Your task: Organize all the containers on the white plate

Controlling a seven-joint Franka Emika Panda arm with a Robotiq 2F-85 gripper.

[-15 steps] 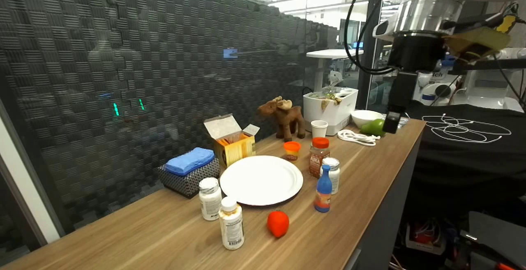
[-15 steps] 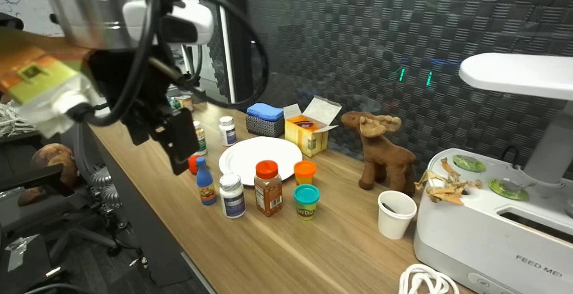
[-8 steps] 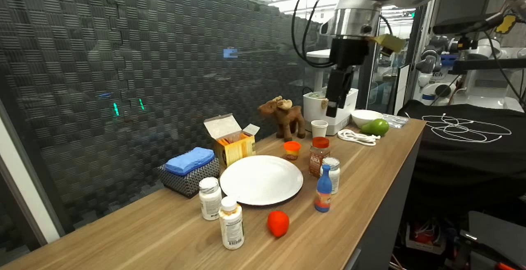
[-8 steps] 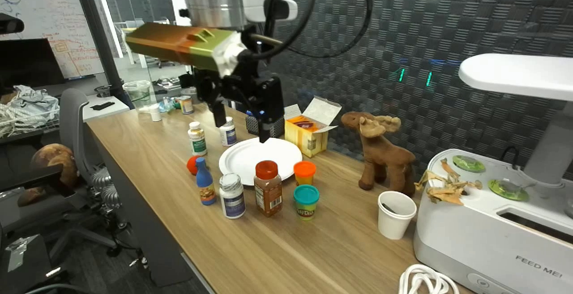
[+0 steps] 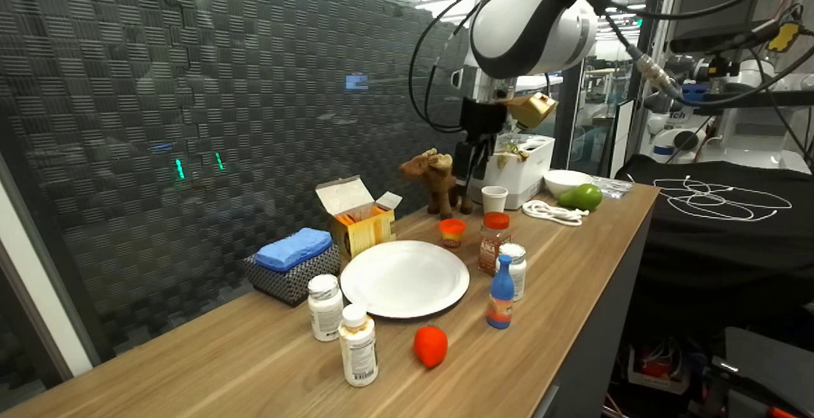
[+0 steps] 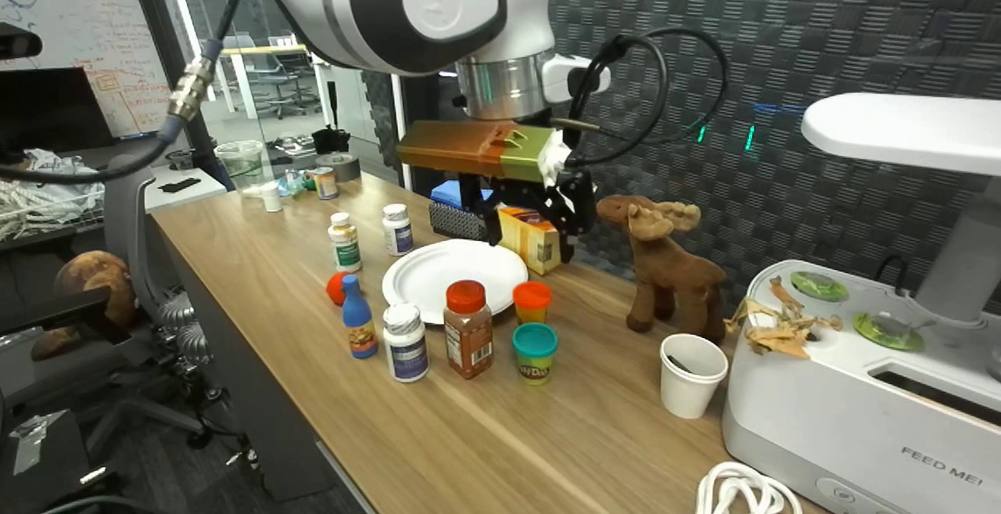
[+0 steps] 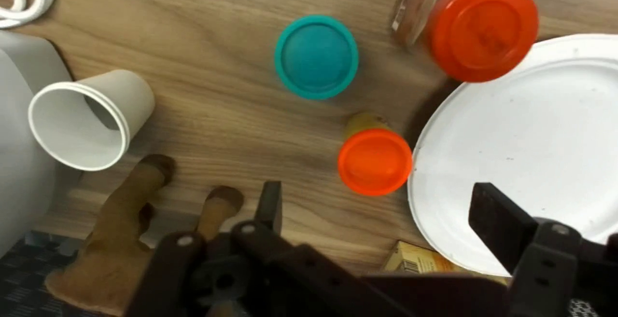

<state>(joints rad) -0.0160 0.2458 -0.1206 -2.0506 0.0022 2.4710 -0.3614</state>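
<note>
Wrist view: jaws stand wide, nothing held, and the orange-lidded tub (image 7: 375,162), probably next, stands upright on the table (image 7: 207,32) roughly under their gap, clear of them, long axis vertical, with the white plate (image 7: 521,124) just beside it, under one jaw.

You're in what looks like robotics lab: in exterior view, robot hardware (image 5: 683,69) far right; in exterior view, handwritten whiteboard (image 6: 117,44) and dark monitor (image 6: 55,107) far left, office chair (image 6: 127,224) left; dark textured panels (image 5: 254,106) behind your wooden counter (image 5: 241,361).
</note>
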